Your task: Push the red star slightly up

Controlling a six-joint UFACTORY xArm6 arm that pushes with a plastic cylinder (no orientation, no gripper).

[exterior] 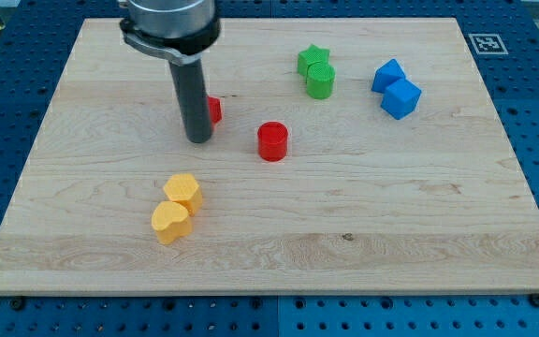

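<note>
The dark rod's tip (198,139) rests touching the mostly hidden red star block (213,109); there is no claw, so no grip state.

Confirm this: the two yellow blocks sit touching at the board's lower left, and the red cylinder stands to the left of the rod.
One thing is wrong. The red cylinder stands to the view's right of my tip, not left, as the camera view shows. The two yellow blocks do sit touching at the board's lower left.

red block (214,109) mostly hidden behind rod (195,98), shape unclear
</note>
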